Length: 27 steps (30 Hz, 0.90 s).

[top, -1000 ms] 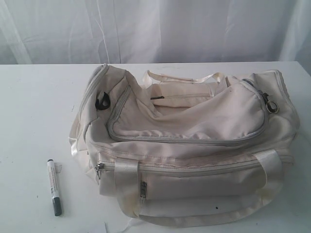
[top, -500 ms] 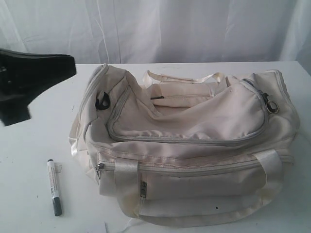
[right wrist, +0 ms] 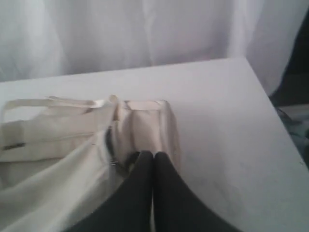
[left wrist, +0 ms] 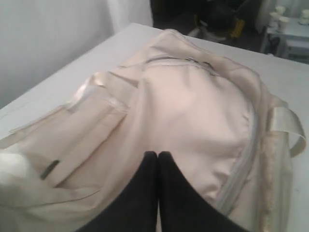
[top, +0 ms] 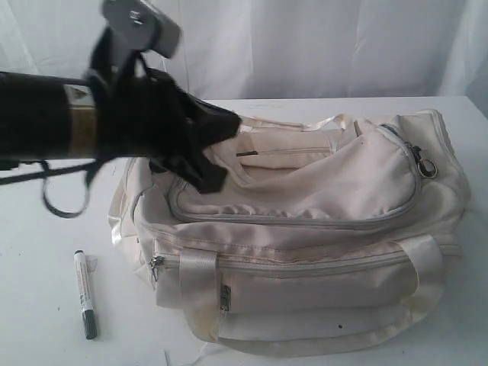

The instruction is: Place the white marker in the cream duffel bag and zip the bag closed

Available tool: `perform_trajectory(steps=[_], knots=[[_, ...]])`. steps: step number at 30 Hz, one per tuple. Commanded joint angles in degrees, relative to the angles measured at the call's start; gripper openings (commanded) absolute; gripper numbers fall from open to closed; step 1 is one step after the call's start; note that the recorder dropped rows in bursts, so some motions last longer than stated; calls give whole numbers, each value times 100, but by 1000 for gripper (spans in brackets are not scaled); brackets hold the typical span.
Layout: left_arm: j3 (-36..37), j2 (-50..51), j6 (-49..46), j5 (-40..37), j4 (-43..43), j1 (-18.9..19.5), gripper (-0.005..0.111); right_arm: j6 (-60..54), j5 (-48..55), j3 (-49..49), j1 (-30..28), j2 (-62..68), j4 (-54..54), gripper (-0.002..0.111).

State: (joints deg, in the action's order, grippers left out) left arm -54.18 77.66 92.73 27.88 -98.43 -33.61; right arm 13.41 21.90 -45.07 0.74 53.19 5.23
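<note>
The cream duffel bag (top: 305,198) is a large, soft fabric bag, slumped and creased. A curved top flap is edged by a grey zipper (top: 290,221). Shiny cream webbing handles (top: 200,278) loop over its front, and a small metal ring (top: 428,168) hangs at one end. It sits on a smooth white desk (top: 46,221) with a pale, pleated curtain (top: 305,46) behind it.

The white marker (top: 85,294) is a slim white barrel with a dark cap and small dark print. It lies flat on the desk, apart from the bag, off the front corner at the end away from the metal ring. Nothing touches it.

A black arm (top: 46,126) reaches across that same end of the bag and hides the fabric beneath it. Its outline is blurred in the exterior view.

In the left wrist view the left gripper (left wrist: 158,155) hangs over the bag's top flap, its black fingers (left wrist: 145,186) pressed together with nothing between them. I cannot tell whether the tips touch the fabric.

The right gripper (right wrist: 153,155) does not appear in the exterior view. Its own camera shows it over the bag's end panel, beside the zipper's end. Its fingers (right wrist: 140,181) are likewise pressed together and empty. That picture is soft, and the bag is cut off at its edge.
</note>
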Motion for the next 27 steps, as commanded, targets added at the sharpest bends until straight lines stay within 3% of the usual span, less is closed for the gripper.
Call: perform_trajectory(steps=[1, 6, 9, 17, 27], knots=[[-432, 803, -288, -246, -151, -715, 11, -217, 811, -772, -667, 978, 207, 7], [-824, 1439, -288, -774, -151, -952, 38, -2215, 1665, -1464, -1114, 1844, -1428, 24], [-1176, 1698, -288, -962, -151, -1069, 47, -2785, 2042, -1717, -1270, 2294, -1972, 34], [-2265, 2372, -769, -1274, -151, -1507, 47, -3881, 2518, -2291, -1340, 3555, -2150, 52], [-3428, 3302, -1064, -1745, -151, -1920, 47, -4388, 2273, -2880, -1340, 4396, -2385, 53]])
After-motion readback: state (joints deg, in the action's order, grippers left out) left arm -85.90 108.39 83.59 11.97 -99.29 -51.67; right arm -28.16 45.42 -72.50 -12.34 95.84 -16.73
